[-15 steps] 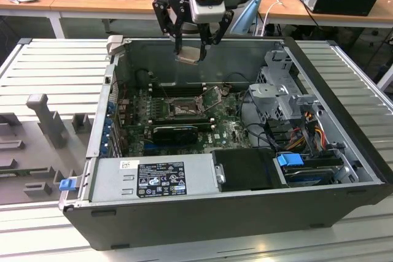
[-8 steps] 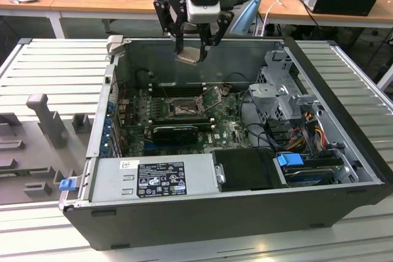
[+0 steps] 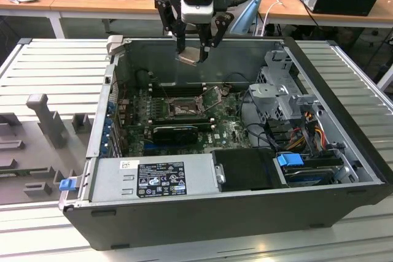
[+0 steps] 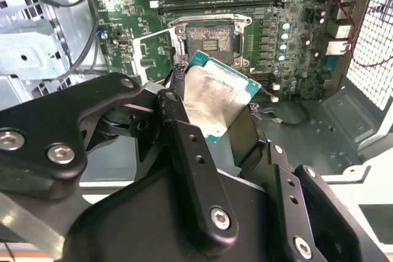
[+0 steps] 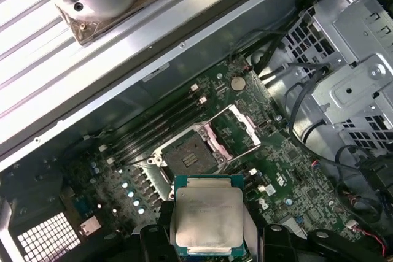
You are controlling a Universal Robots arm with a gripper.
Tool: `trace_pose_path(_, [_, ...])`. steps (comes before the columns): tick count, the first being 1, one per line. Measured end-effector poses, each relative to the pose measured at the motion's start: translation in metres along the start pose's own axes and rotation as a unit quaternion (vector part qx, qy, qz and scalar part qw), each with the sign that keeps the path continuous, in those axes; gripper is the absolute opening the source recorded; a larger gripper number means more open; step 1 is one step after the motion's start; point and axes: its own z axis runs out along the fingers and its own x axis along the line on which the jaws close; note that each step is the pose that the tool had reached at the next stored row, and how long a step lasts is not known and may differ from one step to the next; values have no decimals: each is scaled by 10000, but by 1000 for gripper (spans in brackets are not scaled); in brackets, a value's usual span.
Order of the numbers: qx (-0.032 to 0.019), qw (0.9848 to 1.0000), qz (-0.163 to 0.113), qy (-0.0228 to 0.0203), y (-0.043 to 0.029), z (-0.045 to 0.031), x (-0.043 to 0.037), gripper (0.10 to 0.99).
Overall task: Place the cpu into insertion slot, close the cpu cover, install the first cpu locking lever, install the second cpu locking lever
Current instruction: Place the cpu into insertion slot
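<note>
Firstly, in the exterior view the gripper (image 3: 195, 47) hangs above the open computer case (image 3: 245, 216), its fingers closed on the cpu (image 3: 190, 57). The cpu is tilted in the air, well above the green board (image 3: 228, 131). The insertion slot (image 3: 183, 108) lies uncovered on that board. In the second wrist view the black fingers (image 4: 184, 145) clamp the cpu (image 4: 216, 99) by opposite edges, and its silver top faces the camera. The insertion slot (image 4: 209, 40) is beyond it, apart from it, and the cpu cover (image 4: 152, 58) stands swung open beside the slot. In the first wrist view the cpu (image 5: 207, 216) sits between the fingers (image 5: 155, 237). The insertion slot (image 5: 187, 151) and the raised cpu cover (image 5: 238, 128) are near it, not touching.
</note>
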Motion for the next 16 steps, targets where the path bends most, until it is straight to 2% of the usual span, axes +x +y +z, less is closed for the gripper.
trace_pose_path(6, [10, 10000, 26, -7, -3, 28, 0, 525])
trace_pose_path(9, [20, 10000, 33, 7, -4, 32, 0, 525])
trace_pose_path(16, [18, 9999, 132, 0, -3, 34, -1, 525])
